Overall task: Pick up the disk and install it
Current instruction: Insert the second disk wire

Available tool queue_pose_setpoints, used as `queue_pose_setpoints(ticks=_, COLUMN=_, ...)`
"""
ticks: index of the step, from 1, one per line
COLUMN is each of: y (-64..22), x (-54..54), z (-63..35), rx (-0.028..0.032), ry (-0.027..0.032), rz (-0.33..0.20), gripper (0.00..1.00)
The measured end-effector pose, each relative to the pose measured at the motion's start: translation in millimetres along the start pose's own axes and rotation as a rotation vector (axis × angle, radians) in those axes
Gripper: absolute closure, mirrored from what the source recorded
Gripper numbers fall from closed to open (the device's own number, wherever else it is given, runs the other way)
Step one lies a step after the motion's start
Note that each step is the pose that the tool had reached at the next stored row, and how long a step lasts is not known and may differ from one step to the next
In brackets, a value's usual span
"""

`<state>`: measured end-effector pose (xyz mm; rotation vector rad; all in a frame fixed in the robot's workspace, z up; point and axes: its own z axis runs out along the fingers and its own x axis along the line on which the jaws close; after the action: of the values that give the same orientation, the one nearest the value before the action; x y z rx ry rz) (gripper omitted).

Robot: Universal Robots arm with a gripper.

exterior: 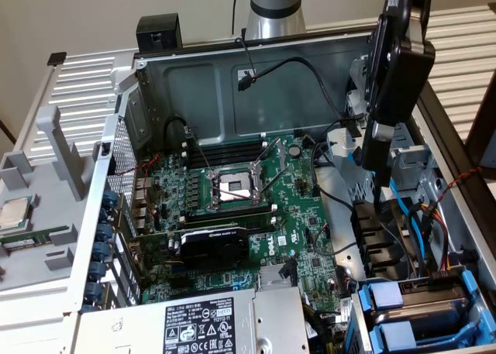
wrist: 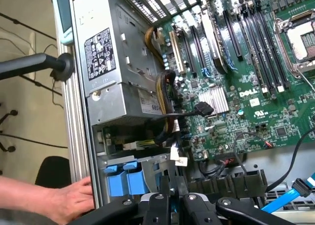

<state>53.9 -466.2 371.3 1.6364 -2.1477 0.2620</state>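
Two blue plastic carriers (exterior: 385,298) sit side by side in the drive bay at the case's corner, low on the exterior view's right. I cannot tell which of them holds the disk. Their blue tabs (wrist: 123,178) also show in the wrist view, just beside my fingers. My gripper (exterior: 375,166) hangs above the case's drive side, higher than the bay. Its fingers are pressed together with nothing between them (wrist: 170,193). A person's hand (wrist: 64,200) rests on the outside of the case next to the blue tabs.
The open case holds the green motherboard (exterior: 302,214) with an empty CPU socket (exterior: 232,185), a black graphics card (exterior: 213,242) and the power supply (exterior: 201,327). Blue cables (exterior: 407,214) run by the bay. A small silver chip (exterior: 12,213) lies outside the case.
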Motion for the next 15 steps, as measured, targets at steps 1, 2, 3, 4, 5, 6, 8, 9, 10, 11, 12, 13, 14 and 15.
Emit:
queue_pose_setpoints(ticks=1, y=0.0, x=1.7, z=-0.3, rx=-0.0011, ry=-0.0053, rz=-0.002, gripper=0.84)
queue_pose_setpoints(ticks=2, y=0.1, x=3.4, z=-0.6, rx=-0.0024, ry=-0.0115, rz=-0.003, gripper=0.84)
queue_pose_setpoints(ticks=3, y=0.1, x=5.2, z=-1.0, rx=-0.0034, ry=-0.0168, rz=-0.005, gripper=0.84)
queue_pose_setpoints(ticks=4, y=0.2, x=7.0, z=-1.4, rx=-0.0044, ry=-0.0217, rz=-0.006, gripper=0.84)
queue_pose_setpoints(ticks=5, y=0.2, x=8.7, z=-1.7, rx=-0.0054, ry=-0.0268, rz=-0.008, gripper=0.84)
queue_pose_setpoints(ticks=6, y=0.3, x=10.4, z=-2.0, rx=-0.0067, ry=-0.0332, rz=-0.009, gripper=0.84)
queue_pose_setpoints(ticks=8, y=0.3, x=13.7, z=-2.4, rx=-0.0097, ry=-0.0477, rz=-0.013, gripper=0.84)
queue_pose_setpoints(ticks=9, y=0.1, x=15.6, z=-2.5, rx=-0.0114, ry=-0.0553, rz=-0.015, gripper=0.84)
queue_pose_setpoints(ticks=10, y=-0.2, x=17.5, z=-2.6, rx=-0.0126, ry=-0.0609, rz=-0.016, gripper=0.84)
queue_pose_setpoints(ticks=11, y=-0.7, x=19.7, z=-2.5, rx=-0.0137, ry=-0.0658, rz=-0.018, gripper=0.84)
queue_pose_setpoints(ticks=12, y=-1.3, x=22.0, z=-2.2, rx=-0.0146, ry=-0.0700, rz=-0.019, gripper=0.84)
queue_pose_setpoints(ticks=13, y=-1.9, x=24.1, z=-1.8, rx=-0.0155, ry=-0.0737, rz=-0.019, gripper=0.84)
queue_pose_setpoints(ticks=14, y=-2.5, x=26.2, z=-1.5, rx=-0.0162, ry=-0.0771, rz=-0.020, gripper=0.84)
queue_pose_setpoints(ticks=15, y=-3.0, x=28.2, z=-1.3, rx=-0.0169, ry=-0.0803, rz=-0.021, gripper=0.84)
